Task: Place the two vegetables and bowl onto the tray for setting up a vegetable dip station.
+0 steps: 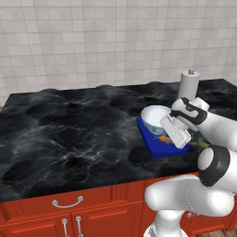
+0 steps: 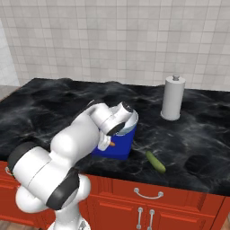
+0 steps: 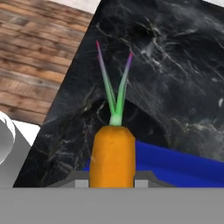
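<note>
From the left base view, the gripper (image 1: 172, 137) hangs over the blue tray (image 1: 150, 139), with the white bowl (image 1: 153, 116) just behind it. In the right base view, a green cucumber (image 2: 155, 161) lies on the counter (image 2: 202, 134) beside the tray. In the hand view, the fingers clamp the orange carrot (image 3: 112, 155) above the tray's rim.

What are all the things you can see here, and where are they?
carrot: one, orange with green leaves, held in the gripper over the tray
tray: one, bright blue, near the counter's front edge
bowl: one, white, on the tray
cucumber: one, dark green, lying on the counter beside the tray
paper towel roll: one, white, upright at the back
counter: one, black marble, over red cabinets
gripper: one, shut on the carrot
</note>
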Controlling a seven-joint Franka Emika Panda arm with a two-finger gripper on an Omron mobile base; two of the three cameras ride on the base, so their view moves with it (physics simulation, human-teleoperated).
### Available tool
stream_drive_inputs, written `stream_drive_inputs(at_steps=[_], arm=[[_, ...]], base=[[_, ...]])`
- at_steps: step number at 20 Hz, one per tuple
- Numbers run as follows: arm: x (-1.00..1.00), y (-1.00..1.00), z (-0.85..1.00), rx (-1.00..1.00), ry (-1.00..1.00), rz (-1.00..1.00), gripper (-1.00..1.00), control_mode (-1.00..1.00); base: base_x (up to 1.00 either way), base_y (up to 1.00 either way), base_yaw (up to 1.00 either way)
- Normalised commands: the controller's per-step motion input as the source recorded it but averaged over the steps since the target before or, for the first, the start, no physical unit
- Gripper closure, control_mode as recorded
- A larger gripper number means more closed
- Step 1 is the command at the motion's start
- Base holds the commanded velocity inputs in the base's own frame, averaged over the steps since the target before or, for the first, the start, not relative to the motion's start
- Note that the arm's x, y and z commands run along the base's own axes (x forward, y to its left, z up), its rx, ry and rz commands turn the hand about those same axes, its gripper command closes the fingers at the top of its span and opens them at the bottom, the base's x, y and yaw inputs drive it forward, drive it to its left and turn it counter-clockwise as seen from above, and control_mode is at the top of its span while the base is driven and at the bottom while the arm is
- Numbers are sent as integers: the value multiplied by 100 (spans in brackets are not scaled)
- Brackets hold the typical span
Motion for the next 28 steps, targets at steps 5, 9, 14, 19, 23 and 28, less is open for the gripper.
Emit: stream_drive_inputs(at_steps=[5,9,14,19,23,28], arm=[[16,-7,-7,2,0,0,100,-100],[14,-3,-6,3,-2,0,100,-100],[6,-1,-11,3,-4,0,100,-100],[1,-2,-11,4,-3,0,100,-100],[1,-3,-9,3,-5,0,100,-100],[2,-3,-5,2,-4,0,100,-100]], base=[[0,0,0],[0,0,0],[0,0,0],[0,0,0],[0,0,0],[0,0,0]])
